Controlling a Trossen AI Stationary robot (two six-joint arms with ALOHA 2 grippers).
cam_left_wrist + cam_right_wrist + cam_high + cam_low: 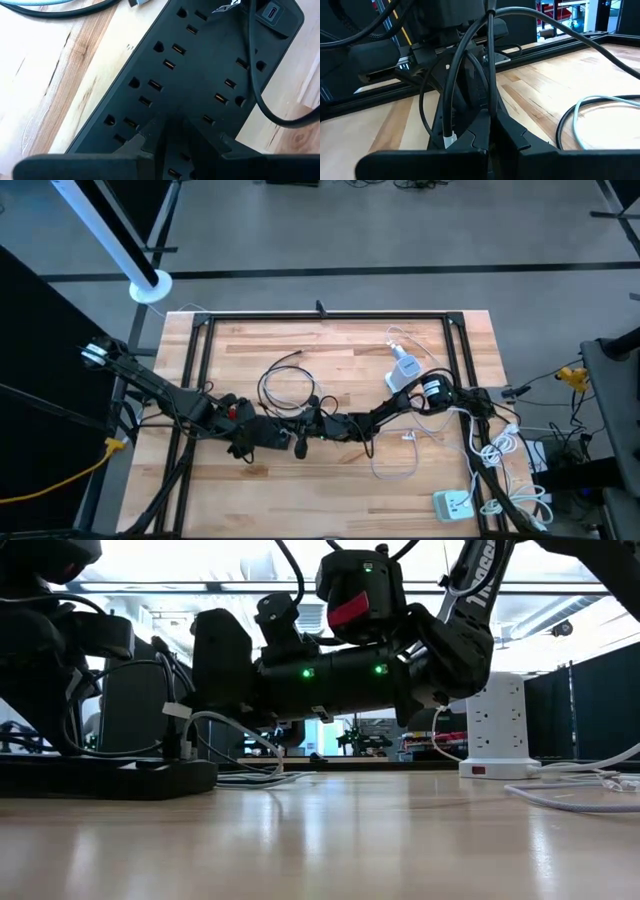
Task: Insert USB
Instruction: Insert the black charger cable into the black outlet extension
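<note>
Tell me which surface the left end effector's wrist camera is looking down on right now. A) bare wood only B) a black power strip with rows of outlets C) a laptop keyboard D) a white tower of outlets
B: the left wrist view is filled by the black power strip with rows of outlet slots, lying on the wooden table, a black cable running across it.

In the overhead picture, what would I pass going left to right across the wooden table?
Left arm → left gripper over the black power strip → right gripper → white power tower → flat white power strip near the table front right corner.
</note>
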